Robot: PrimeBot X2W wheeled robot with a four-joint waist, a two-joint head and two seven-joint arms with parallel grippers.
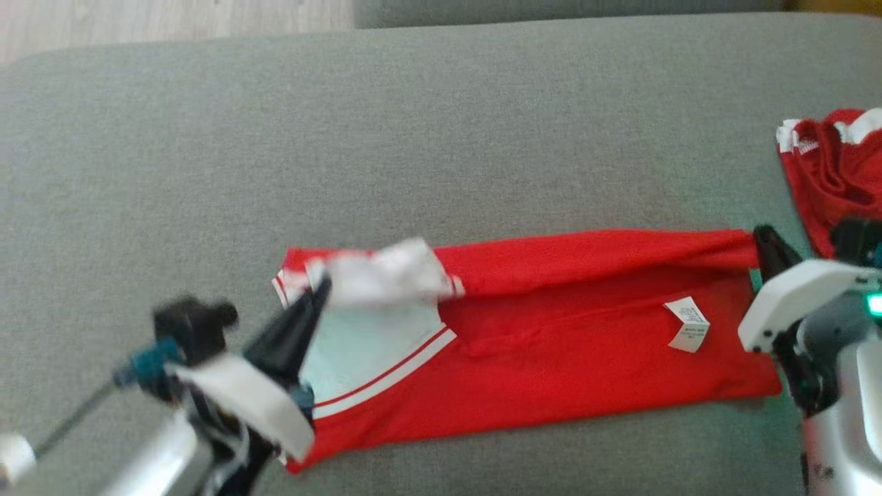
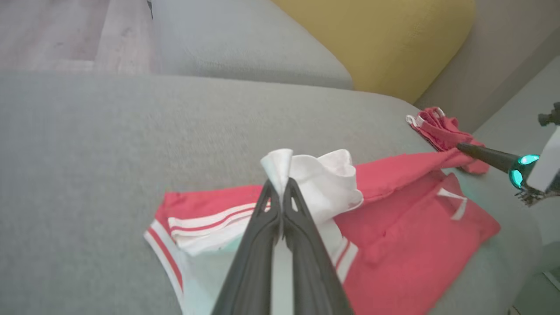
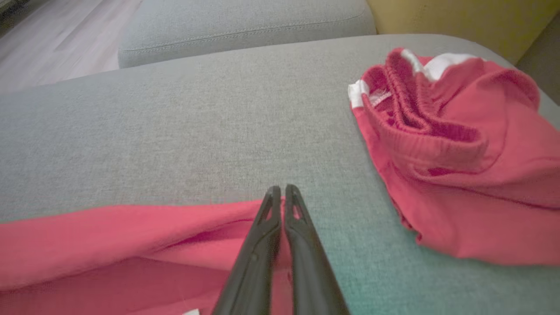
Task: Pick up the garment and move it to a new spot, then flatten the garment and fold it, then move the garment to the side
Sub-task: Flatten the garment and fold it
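Note:
A red garment (image 1: pixel 565 344) with white panels and stripes lies lengthwise on the grey cushion (image 1: pixel 413 138), a white label on its right part. My left gripper (image 1: pixel 320 286) is shut on a lifted white fold at the garment's left end; the left wrist view shows this gripper (image 2: pixel 280 183) with white cloth bunched up at its tips. My right gripper (image 1: pixel 758 238) is shut on the folded red edge at the garment's right end. The right wrist view shows that gripper (image 3: pixel 283 190) with red cloth (image 3: pixel 131 236) pinched between its fingers.
A second red piece (image 1: pixel 834 172) with a white waistband lies crumpled at the cushion's right edge, close to my right gripper. A yellow cushion (image 2: pixel 385 39) and another grey cushion (image 2: pixel 245 39) stand behind. Wooden floor (image 1: pixel 172 21) lies beyond the far left edge.

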